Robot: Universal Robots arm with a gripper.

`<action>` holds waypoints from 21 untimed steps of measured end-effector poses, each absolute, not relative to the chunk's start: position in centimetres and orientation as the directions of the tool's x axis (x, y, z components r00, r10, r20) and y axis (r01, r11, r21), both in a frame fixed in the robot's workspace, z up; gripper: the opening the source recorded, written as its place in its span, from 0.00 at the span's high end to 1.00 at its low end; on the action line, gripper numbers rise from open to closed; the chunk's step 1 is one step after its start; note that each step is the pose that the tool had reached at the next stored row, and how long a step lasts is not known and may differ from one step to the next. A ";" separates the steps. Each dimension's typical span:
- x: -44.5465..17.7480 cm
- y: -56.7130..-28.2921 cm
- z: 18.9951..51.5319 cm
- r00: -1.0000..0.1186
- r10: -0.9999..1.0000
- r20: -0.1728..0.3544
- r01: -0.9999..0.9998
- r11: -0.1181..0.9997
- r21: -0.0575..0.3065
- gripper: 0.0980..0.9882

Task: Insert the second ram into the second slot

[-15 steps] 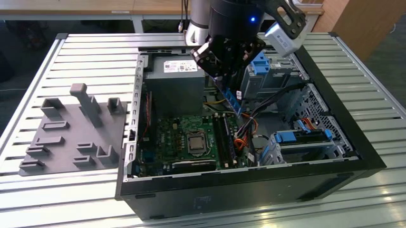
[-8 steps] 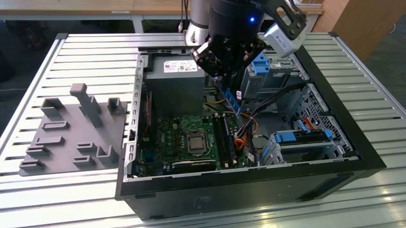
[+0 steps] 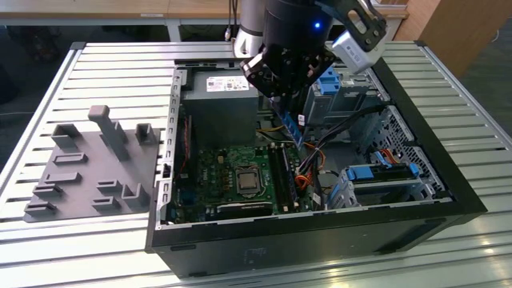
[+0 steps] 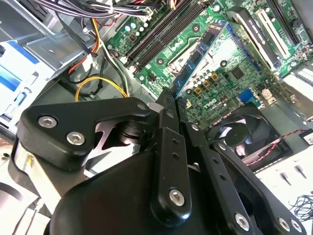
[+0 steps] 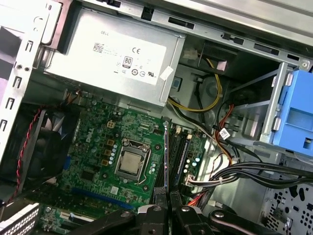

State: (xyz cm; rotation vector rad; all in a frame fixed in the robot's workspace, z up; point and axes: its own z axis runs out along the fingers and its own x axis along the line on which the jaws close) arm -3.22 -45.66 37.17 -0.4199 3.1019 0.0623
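1. The gripper [image 3: 282, 99] hangs over the open computer case [image 3: 320, 223], which lies on its side on the slatted metal counter [image 3: 96, 78].
2. The jaws are clamped tight on the second ram [image 3: 292, 126]. The blue-green strip is pinched at its upper end and slants down out of the grip into the case.
3. In the second wrist view, the gripper [image 4: 171, 95] has one end of the strip. The second ram [image 4: 201, 48] runs away from it, a row of dark chips along its face, with the green motherboard [image 4: 234, 73] beneath.
4. In the first wrist view, the second ram [image 5: 167, 161] is seen edge-on, a thin line leading out from the gripper [image 5: 168, 211]. It runs over the memory slots [image 5: 182, 152], with slots showing on both sides of it.
5. In the exterior view, the strip's low tip is in the air near the end of the memory slots [image 3: 282, 174] that faces the power supply [image 3: 220, 99]. The stick is tilted and not seated in any slot.
6. I cannot tell which slot it lines up with.
7. Around the work there is a bundle of coloured cables [image 3: 308, 165] just beside the slots. Bright blue drive-bay clips [image 3: 384, 171] sit toward the exterior view's right, and a black fan [image 5: 44, 147] sits at the board's edge.
8. Out on the counter, at the exterior view's left, a grey fixture plate [image 3: 88, 168] with upright posts stands well apart from the gripper.
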 end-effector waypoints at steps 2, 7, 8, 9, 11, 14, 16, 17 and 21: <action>-3.2 -45.7 37.1 -0.964 -0.264 -0.016 -0.264 0.964 0.038 0.96; -3.2 -45.7 37.0 -0.965 -0.260 -0.016 -0.261 0.965 0.038 0.96; -3.2 -45.7 36.9 -0.966 -0.260 -0.016 -0.260 0.965 0.038 0.96; -3.2 -45.7 36.9 -0.966 -0.259 -0.016 -0.260 0.965 0.038 0.96; -3.2 -45.7 36.9 -0.966 -0.258 -0.016 -0.258 0.965 0.038 0.96; -3.2 -45.7 36.8 -0.967 -0.255 -0.016 -0.255 0.966 0.038 0.96; -3.2 -45.7 36.7 -0.967 -0.254 -0.016 -0.254 0.966 0.038 0.96; -3.2 -45.7 36.7 -0.967 -0.253 -0.016 -0.254 0.967 0.038 0.96; -3.2 -45.7 36.6 -0.968 -0.252 -0.016 -0.252 0.967 0.038 0.96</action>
